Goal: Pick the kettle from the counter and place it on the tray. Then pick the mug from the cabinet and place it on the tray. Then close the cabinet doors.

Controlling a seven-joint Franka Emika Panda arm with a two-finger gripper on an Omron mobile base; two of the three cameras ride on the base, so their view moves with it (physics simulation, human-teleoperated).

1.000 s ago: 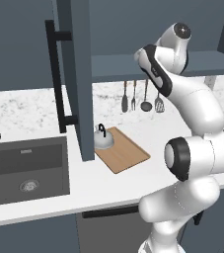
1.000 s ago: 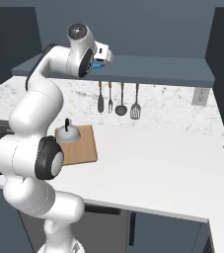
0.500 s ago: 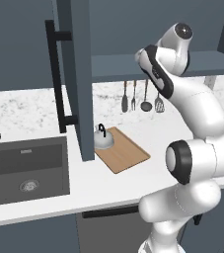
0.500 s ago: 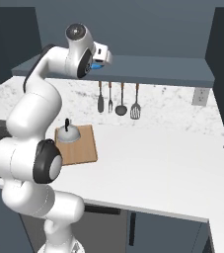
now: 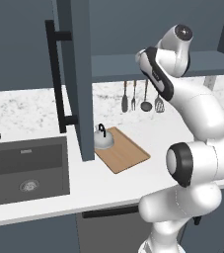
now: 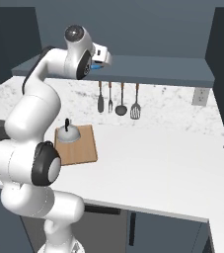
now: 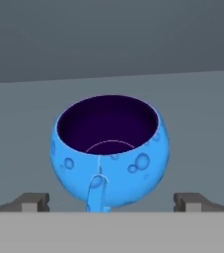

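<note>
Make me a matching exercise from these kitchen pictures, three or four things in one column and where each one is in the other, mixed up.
Things:
1. squat silver-grey kettle with a black arched handle
2. round bright blue mug with a dark inside
3. long dark cooking utensils
4. flat light-brown wooden tray

Places:
A. hanging on the speckled backsplash
B. lying flat on the white counter
C. standing on the wooden board
D. on the dark cabinet shelf, between the fingertips of the open gripper

Pairs: 1-C, 2-D, 3-A, 4-B
</note>
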